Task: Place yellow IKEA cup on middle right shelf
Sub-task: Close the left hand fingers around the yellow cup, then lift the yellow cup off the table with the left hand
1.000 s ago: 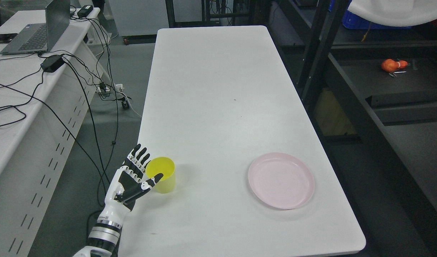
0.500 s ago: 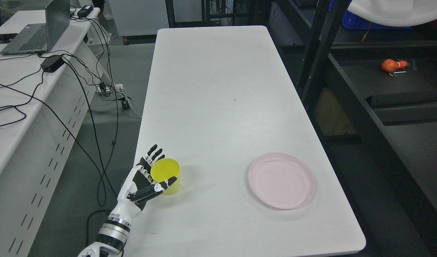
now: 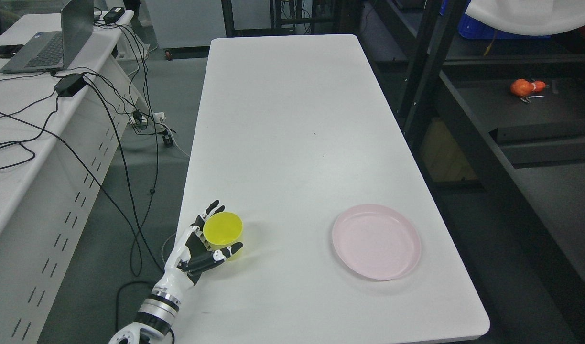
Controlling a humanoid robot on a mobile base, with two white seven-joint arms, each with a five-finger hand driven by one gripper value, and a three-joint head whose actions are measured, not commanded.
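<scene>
The yellow cup (image 3: 224,225) stands upright near the front left edge of the white table (image 3: 292,119). My left hand (image 3: 229,227) comes in from the lower left and sits around the cup. Its fingers (image 3: 211,211) are stretched out behind the cup's left side, and its thumb (image 3: 228,251) lies across the cup's near side. The fingers are not curled tight, so the hand is open with the cup between thumb and fingers. The dark shelf unit (image 3: 536,110) stands to the right of the table. My right arm is out of view.
A pink plate (image 3: 376,241) lies on the table's front right. An orange object (image 3: 526,87) lies on the shelf. A black shelf post (image 3: 419,71) stands by the table's right edge. A desk with a laptop (image 3: 48,45) and hanging cables (image 3: 125,143) is at the left.
My left hand has moved right and forward, coming around the cup, and the thumb has swung across its near side. The cup has shifted slightly to the right.
</scene>
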